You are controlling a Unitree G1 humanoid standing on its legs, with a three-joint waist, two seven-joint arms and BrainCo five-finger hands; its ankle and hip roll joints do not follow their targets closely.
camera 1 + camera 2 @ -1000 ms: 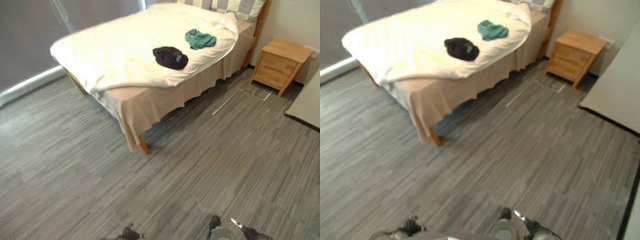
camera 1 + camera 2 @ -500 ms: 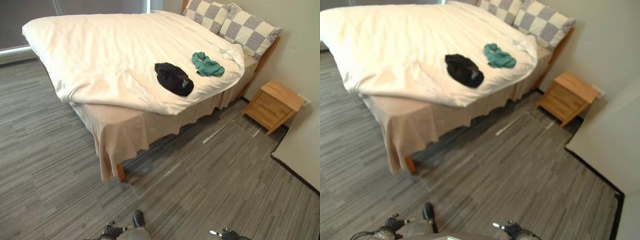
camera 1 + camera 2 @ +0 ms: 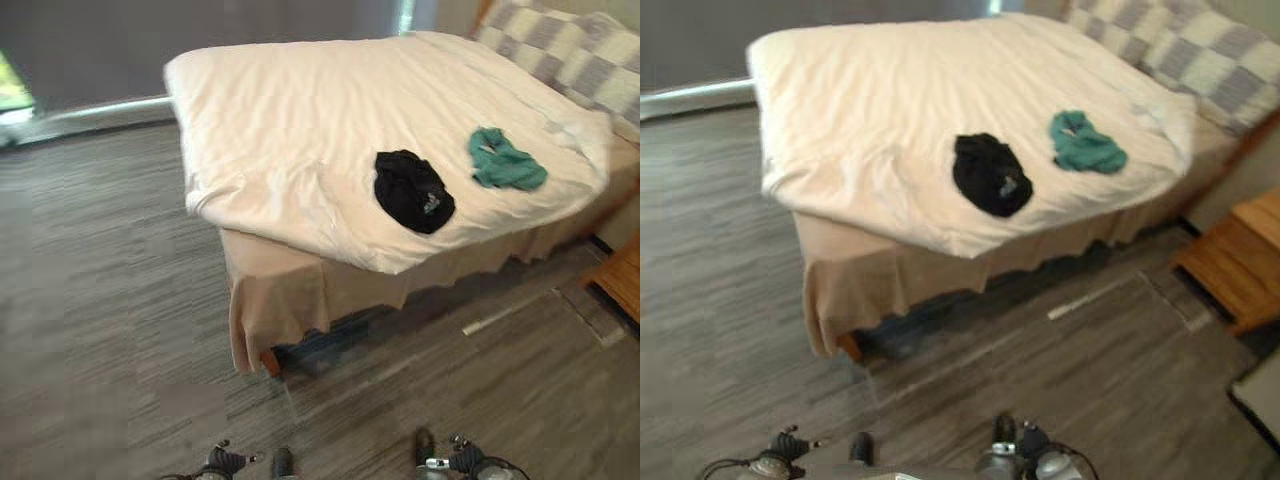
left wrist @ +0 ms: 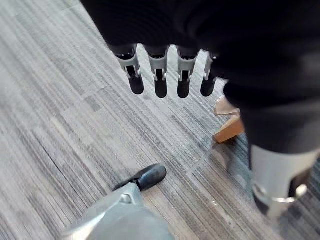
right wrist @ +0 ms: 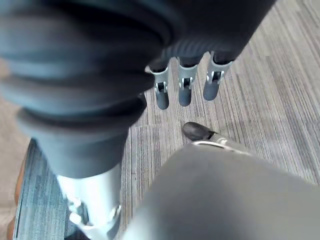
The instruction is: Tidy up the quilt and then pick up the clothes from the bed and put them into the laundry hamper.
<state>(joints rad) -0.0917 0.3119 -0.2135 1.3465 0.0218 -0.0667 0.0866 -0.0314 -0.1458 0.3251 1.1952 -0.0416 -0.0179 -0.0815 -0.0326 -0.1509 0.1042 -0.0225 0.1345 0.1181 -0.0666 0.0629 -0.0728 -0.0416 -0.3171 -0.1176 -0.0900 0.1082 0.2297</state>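
left hand point(image 4: 160, 75), right hand point(image 5: 185, 80): silver-grey fingers with dark tips, silver thumb, dark ribbed wrist covers.

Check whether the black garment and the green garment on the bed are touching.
Apart. The left eye view shows a clear strip of cream quilt between the black garment and the green garment.

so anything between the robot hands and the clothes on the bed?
Nothing visible. Both robot hands, left and right, hang open and empty over bare floor. The black garment and green garment lie uncovered on the quilt near the bed's close edge.
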